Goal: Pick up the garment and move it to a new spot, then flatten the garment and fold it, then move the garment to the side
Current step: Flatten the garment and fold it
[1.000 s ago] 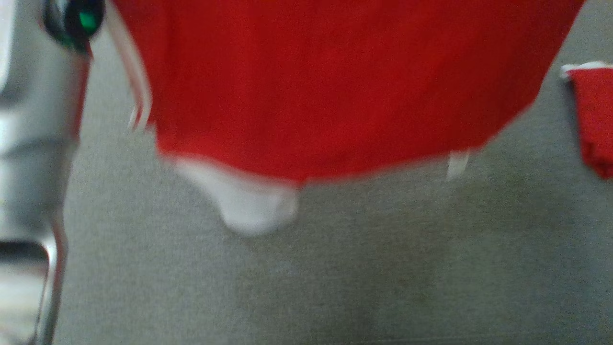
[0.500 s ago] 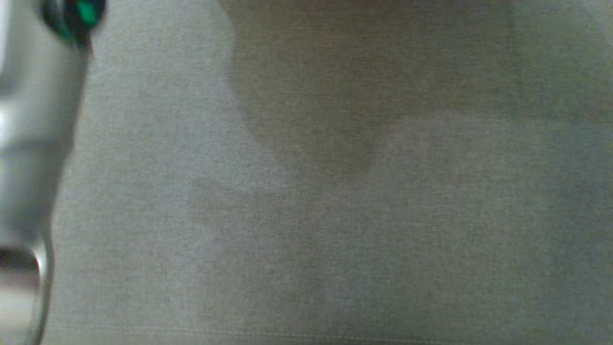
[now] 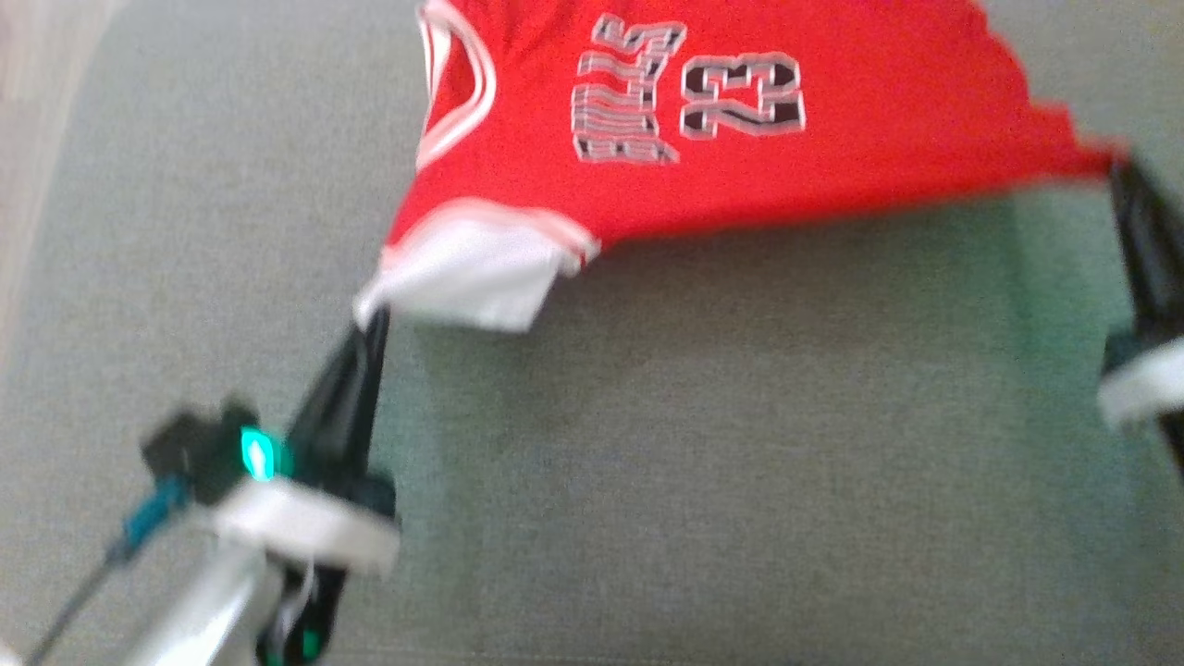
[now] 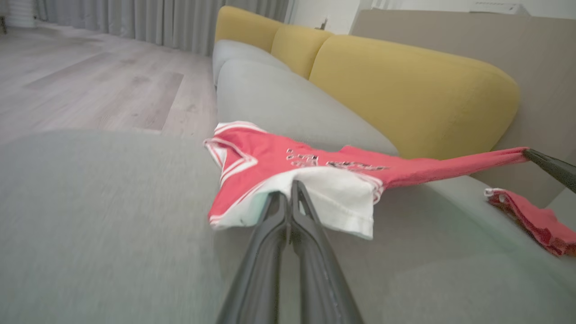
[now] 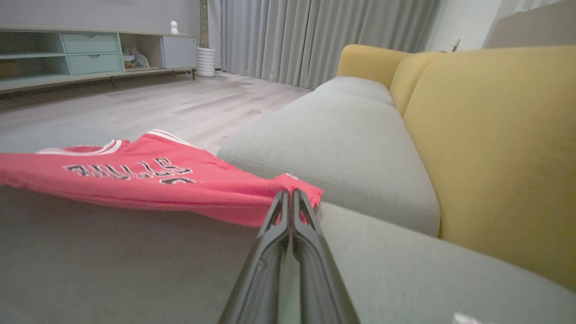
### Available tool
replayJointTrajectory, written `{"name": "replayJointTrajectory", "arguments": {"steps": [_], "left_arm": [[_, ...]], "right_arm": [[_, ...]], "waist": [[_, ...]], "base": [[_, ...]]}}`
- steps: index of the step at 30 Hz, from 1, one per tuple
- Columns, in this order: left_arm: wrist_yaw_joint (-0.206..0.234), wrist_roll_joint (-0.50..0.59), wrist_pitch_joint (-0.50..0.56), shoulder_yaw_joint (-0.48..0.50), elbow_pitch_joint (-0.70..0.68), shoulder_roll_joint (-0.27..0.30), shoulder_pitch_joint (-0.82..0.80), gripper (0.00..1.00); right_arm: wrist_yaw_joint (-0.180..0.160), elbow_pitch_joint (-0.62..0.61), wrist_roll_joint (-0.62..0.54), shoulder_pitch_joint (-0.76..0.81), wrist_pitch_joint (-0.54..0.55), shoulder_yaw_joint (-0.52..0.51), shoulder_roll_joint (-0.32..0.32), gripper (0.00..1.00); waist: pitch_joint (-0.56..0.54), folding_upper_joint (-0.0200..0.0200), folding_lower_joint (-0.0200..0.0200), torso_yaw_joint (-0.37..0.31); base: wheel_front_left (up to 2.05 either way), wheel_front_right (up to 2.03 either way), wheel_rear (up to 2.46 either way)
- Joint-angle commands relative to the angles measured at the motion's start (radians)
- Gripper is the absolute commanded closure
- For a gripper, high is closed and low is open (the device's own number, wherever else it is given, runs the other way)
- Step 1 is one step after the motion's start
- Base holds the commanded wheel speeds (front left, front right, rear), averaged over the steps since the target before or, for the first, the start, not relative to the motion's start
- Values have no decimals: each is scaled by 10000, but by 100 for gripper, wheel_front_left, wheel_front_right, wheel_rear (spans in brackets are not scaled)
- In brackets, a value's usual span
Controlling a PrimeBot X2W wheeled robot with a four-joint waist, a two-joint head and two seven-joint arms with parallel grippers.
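Left gripper [image 3: 375,322], lower left, is pinching a white corner of the jersey [image 3: 740,176]; right gripper [image 3: 1121,171], right edge, is pinching the opposite corner. I'm stretching it taut across upper frame above the sofa seat [image 3: 740,481], presumably for laying flat.

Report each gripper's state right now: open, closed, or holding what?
Left gripper: closed, holding the red basketball jersey by its white corner.
Right gripper: closed, holding the jersey's opposite red corner.
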Motion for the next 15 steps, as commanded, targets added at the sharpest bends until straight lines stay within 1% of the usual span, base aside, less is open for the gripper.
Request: {"name": "replayJointTrajectory", "arguments": {"steps": [1, 5, 9, 11, 13, 15], "left_arm": [[89, 58, -51, 442, -383, 478, -181, 100], [707, -2, -4, 370, -1446, 867, 1522, 100], [1112, -175, 279, 327, -2401, 1220, 2465, 100], [1271, -330, 360, 439, -2805, 1294, 2644, 100], [1412, -464, 463, 582, -2975, 1292, 2578, 100], [1405, -473, 664, 598, -2975, 1273, 2235, 100]], "right_arm": [[65, -342, 33, 205, -56, -91, -204, 100], [65, -1067, -39, 2397, -56, -516, 4, 100], [65, -1649, -274, 3907, -56, -759, 226, 100], [65, -1847, -175, 4219, -19, -864, 448, 100], [65, -1858, -140, 4187, -5, -863, 520, 100], [65, -1735, -78, 3908, 8, -794, 601, 100]], "waist": [[-388, 0, 4, -89], [-896, 0, 4, -117], [-1154, 0, 4, -168], [-1128, 0, 4, -236], [-1036, 0, 4, -295], [-895, 0, 4, -351]], "base": [[0, 0, 0], [0, 0, 0], [0, 0, 0], [0, 0, 0], [0, 0, 0], [0, 0, 0]]}}
